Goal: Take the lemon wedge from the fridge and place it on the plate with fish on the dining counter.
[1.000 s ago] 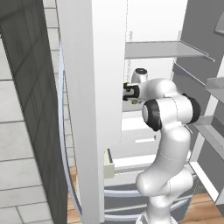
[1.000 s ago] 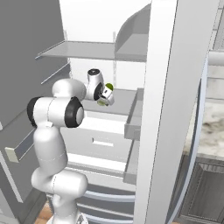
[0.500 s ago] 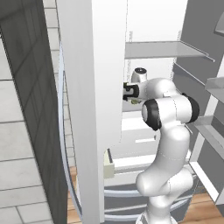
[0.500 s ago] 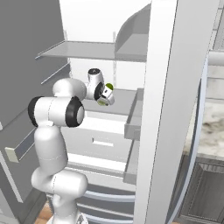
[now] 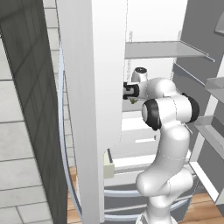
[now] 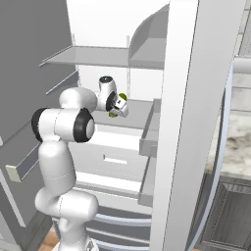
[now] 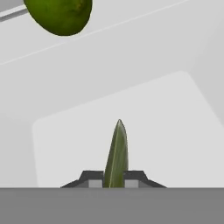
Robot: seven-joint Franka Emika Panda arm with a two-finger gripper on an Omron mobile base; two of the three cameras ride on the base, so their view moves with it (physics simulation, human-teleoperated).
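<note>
The fridge [image 5: 87, 109] stands open, and my arm reaches in over its white shelf [image 6: 139, 110]. My gripper [image 7: 114, 181] is shut on the lemon wedge [image 7: 117, 153], a thin yellow-green sliver standing up between the two fingertips just above the shelf floor. From the base views the gripper [image 5: 130, 93] [image 6: 115, 110] sits at mid height inside the fridge, with a speck of the lemon wedge [image 5: 133, 101] [image 6: 112, 114] below it. The plate, the fish and the dining counter are out of view.
A round green fruit [image 7: 59, 15] [image 6: 121, 97] lies on the same shelf just beyond the gripper. A grey shelf [image 5: 162, 49] hangs above the hand. Door bins [image 5: 216, 127] line the right door. The drawers below are shut.
The fingers have closed onto the lemon wedge. The arm has stayed almost where it was inside the fridge.
</note>
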